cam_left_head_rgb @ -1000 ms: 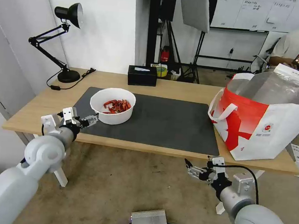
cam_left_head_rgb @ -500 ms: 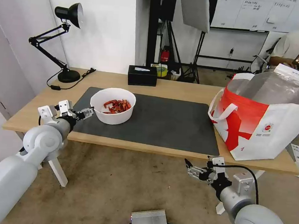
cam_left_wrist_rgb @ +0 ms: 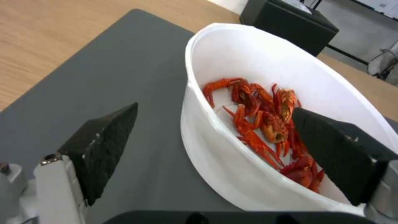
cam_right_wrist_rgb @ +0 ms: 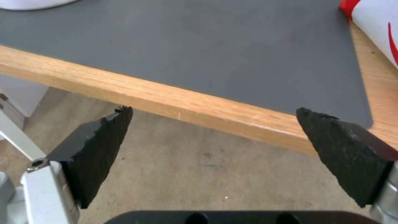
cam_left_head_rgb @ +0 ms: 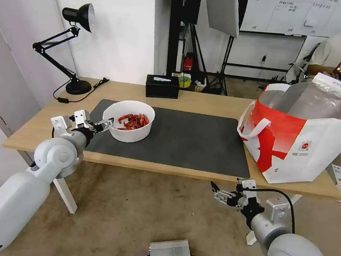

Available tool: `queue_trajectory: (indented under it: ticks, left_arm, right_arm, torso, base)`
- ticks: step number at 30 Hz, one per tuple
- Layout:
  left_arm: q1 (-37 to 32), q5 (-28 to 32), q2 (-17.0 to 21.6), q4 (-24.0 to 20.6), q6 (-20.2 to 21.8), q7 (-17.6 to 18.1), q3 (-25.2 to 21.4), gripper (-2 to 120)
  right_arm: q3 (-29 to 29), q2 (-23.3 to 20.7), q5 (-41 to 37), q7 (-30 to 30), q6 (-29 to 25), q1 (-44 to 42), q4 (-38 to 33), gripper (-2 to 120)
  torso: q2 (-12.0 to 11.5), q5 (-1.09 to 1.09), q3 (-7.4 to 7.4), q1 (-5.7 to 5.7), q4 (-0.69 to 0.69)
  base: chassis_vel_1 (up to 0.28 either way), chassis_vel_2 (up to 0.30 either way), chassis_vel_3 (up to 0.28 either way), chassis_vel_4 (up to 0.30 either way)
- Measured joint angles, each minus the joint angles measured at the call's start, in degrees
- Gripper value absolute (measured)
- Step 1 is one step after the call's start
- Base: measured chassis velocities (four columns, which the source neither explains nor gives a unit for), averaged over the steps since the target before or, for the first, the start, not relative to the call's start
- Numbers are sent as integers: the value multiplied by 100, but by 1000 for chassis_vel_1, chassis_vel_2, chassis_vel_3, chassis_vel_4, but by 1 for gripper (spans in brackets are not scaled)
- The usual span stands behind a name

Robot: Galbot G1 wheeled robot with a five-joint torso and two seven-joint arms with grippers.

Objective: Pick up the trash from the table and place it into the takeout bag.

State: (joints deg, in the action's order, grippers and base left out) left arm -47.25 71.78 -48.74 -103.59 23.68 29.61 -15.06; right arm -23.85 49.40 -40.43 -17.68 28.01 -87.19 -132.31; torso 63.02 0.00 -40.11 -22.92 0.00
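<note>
1. Light-wood tabletop [cam_left_head_rgb: 204,101] with dark grey rectangular mat [cam_left_head_rgb: 189,141], brown floor in front.
2. Nearest, below the table edge: right gripper [cam_left_head_rgb: 217,192], parked, fingers spread wide, holding nothing.
3. Farther in: left gripper [cam_left_head_rgb: 106,124], fingers wide apart astride the rim of the white round bowl of red scraps [cam_left_head_rgb: 129,120], not yet closed.
4. Well to the right: red-and-white foil-lined takeout bag [cam_left_head_rgb: 297,135], standing open. Bowl not yet bagged.

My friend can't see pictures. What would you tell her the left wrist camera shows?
The open left gripper straddles the rim of a white bowl holding red crayfish shells, one finger inside, one outside. The bowl sits on a dark grey mat, with a black tissue box behind it.
</note>
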Motion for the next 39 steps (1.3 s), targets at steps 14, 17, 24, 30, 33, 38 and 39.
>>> queue_trajectory:
  ticks: [14,17,24,30,33,38,39]
  left_arm:
    - [355,-27,-9,459,-4,-101,286,100]
    - [431,-32,-3,581,-4,-151,351,100]
    - [657,-35,-11,815,0,-265,535,100]
    - [872,-33,-106,1058,24,-289,737,100]
    - [946,-32,-130,1141,28,-292,788,100]
    - [1000,-21,-137,1192,29,-298,816,100]
    - [1001,-13,-129,1192,29,-308,817,100]
  right_arm:
    - [0,0,0,0,0,0,0,100]
    - [0,0,0,0,0,0,0,100]
    - [0,0,0,0,0,0,0,100]
    - [0,0,0,0,0,0,0,100]
    - [0,0,0,0,0,0,0,100]
    - [0,0,0,0,0,0,0,100]
    - [0,0,0,0,0,0,0,100]
  torso:
    - [1,0,0,0,0]
    - [1,0,0,0,0]
    - [1,0,0,0,0]
    - [1,0,0,0,0]
    - [1,0,0,0,0]
    - [1,0,0,0,0]
    - [1,0,0,0,0]
  base:
    - [0,0,0,0]
    - [0,0,0,0]
    - [0,0,0,0]
    - [0,0,0,0]
    - [0,0,0,0]
    - [0,0,0,0]
    - [0,0,0,0]
